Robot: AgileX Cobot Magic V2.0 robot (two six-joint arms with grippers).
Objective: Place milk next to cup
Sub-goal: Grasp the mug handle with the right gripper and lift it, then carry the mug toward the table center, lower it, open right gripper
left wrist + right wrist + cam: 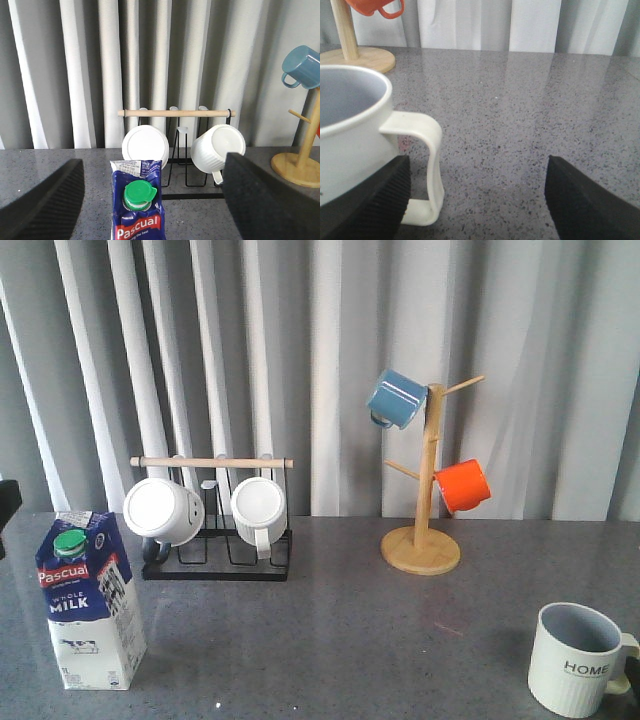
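The milk (90,602), a blue-and-white carton with a green cap, stands upright at the front left of the grey table. In the left wrist view it (138,200) stands between my left gripper's (152,167) open fingers (47,202), touching neither. The cup (578,660), cream and smooth with "HOME" lettering, stands at the front right. In the right wrist view the cup (347,135) is close by, and its handle (430,165) lies just inside one pad (375,200) of my open, empty right gripper (477,167). A bit of each gripper shows at the edges of the front view.
A black wire rack (215,540) with a wooden bar holds two white mugs (165,510) at the back left. A wooden mug tree (425,510) with a blue mug (397,398) and an orange mug (463,485) stands at the back right. Curtains hang behind the table.
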